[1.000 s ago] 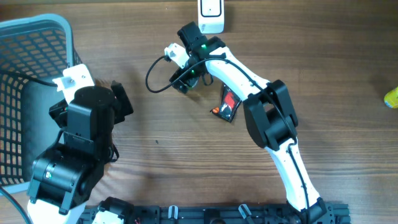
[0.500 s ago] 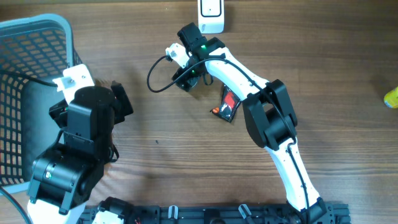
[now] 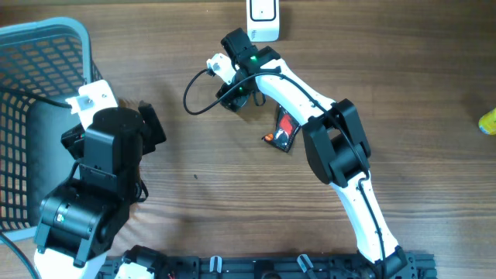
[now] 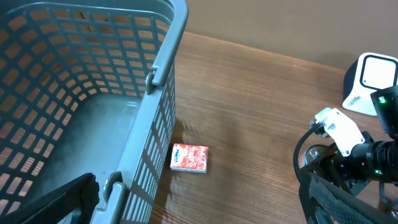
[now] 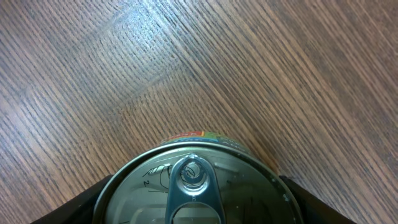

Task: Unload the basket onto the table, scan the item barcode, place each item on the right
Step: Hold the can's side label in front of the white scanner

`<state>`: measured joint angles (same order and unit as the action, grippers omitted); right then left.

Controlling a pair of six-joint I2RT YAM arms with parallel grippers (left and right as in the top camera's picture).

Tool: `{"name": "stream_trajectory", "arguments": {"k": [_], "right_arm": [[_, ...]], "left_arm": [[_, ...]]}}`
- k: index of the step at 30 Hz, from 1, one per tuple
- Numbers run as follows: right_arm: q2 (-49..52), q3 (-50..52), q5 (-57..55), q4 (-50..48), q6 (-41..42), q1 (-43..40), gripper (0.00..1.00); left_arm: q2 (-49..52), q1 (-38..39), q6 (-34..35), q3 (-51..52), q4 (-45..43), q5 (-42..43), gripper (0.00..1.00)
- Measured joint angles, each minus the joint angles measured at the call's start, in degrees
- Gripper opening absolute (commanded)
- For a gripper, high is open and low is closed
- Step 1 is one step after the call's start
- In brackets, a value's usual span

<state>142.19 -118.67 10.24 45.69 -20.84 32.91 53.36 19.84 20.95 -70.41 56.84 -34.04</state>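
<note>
At the far left, the grey basket (image 3: 46,46) stands beside the left gripper (image 3: 155,124), whose jaws hang fully released with nothing between them. Only the left wrist view shows a small red box (image 4: 189,158) lying just beside the basket's wall; overhead it is hidden. Centre-far, the right gripper (image 3: 231,94) straddles the can (image 5: 196,183), which stands upright on the table (image 3: 194,201) near the white scanner (image 3: 263,19). Its fingers (image 5: 68,208) flank the rim, and they are most likely pressing the can. Overhead hides the can. The right wrist view shows its pull-tab lid and a strip of coloured label, but no barcode. The can looks stiff, fairly weighty and smooth-sided, so it probably wants a grip across the wall below the rim, clear of the tab. Right of it, overhead alone shows a red-and-black packet (image 3: 283,130).
</note>
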Motion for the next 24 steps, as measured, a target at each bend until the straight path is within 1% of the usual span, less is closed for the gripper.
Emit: {"name": "stream_trajectory", "arguments": {"k": [8, 18, 21, 24], "right_arm": [[0.0, 0.0, -0.87, -2.32, 1.09, -0.02, 0.66], [0.0, -0.09, -5.66, -5.95, 2.16, -0.11, 0.66], [0.0, -0.37, -6.23, -7.67, 3.15, -0.11, 0.66], [0.0, -0.79, -6.97, -12.26, 4.81, -0.11, 0.66]], "left_arm": [[0.0, 0.0, -0.02, 0.0, 0.0, -0.02, 1.0], [0.0, 0.0, 0.0, 0.0, 0.0, -0.02, 1.0], [0.0, 0.0, -0.02, 0.0, 0.0, -0.07, 1.0], [0.0, 0.0, -0.02, 0.0, 0.0, -0.2, 1.0]]}}
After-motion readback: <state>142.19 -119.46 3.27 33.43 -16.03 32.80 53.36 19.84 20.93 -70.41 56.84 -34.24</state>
